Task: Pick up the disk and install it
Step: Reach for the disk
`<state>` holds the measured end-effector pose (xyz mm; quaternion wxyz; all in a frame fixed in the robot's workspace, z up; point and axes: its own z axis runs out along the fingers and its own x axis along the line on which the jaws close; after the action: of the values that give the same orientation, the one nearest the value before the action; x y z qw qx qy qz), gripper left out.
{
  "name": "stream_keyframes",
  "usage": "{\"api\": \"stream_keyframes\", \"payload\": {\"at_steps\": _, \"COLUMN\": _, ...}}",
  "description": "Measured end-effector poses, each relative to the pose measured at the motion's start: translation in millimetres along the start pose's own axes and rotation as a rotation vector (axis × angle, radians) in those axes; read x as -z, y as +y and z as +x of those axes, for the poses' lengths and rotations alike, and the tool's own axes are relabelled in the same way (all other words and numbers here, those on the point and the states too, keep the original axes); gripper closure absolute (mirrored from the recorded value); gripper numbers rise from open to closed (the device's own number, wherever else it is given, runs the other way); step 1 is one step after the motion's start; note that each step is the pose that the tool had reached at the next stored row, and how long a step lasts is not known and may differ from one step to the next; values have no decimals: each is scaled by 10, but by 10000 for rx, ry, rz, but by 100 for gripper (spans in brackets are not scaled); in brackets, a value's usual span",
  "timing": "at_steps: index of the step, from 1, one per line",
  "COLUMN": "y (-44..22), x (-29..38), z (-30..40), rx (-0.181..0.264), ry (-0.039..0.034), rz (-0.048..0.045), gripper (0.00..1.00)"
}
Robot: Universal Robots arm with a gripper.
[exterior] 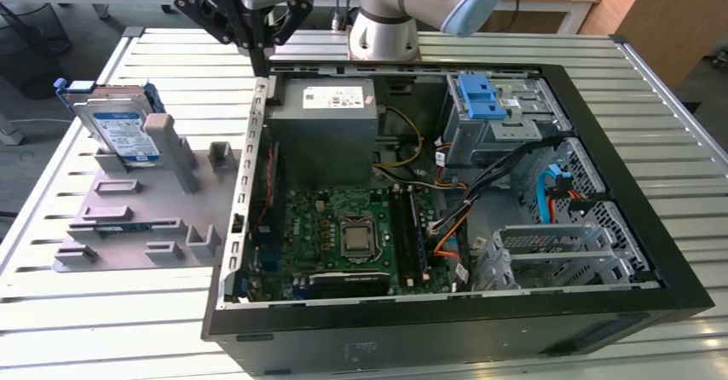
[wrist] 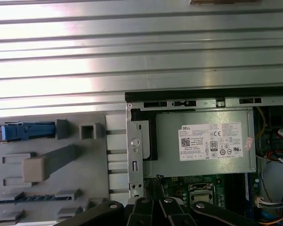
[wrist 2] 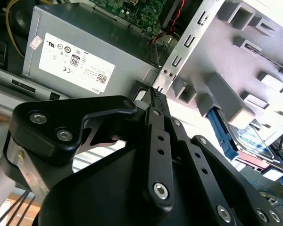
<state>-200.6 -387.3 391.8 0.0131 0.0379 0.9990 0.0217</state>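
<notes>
Our jaws, pressed together and empty, hang over a corner of the computer case (exterior: 432,333); at its nine o'clock the disk (exterior: 123,133) stands in a grey rack (exterior: 136,227) on the worktop (exterior: 102,316).

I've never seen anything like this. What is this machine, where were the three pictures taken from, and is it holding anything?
It is a robot arm ending in a black two-fingered tool. The exterior view comes from a camera off the arm, looking down on a slatted metal table. The two wrist views come from cameras riding on the arm, so the tool itself shows in them. On the table sits an open computer case; beside it, on the exterior view's left, a grey holder carries the disk, standing on edge. The tool is shut and empty, hovering by the case's corner.
</notes>
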Motion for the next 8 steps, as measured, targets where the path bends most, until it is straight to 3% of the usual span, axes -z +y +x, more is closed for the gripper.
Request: {"api": "stream_keyframes", "payload": {"at_steps": 8, "y": 6, "x": -1, "z": 37, "rx": 0, "ry": -1, "rz": 0, "gripper": 89}}
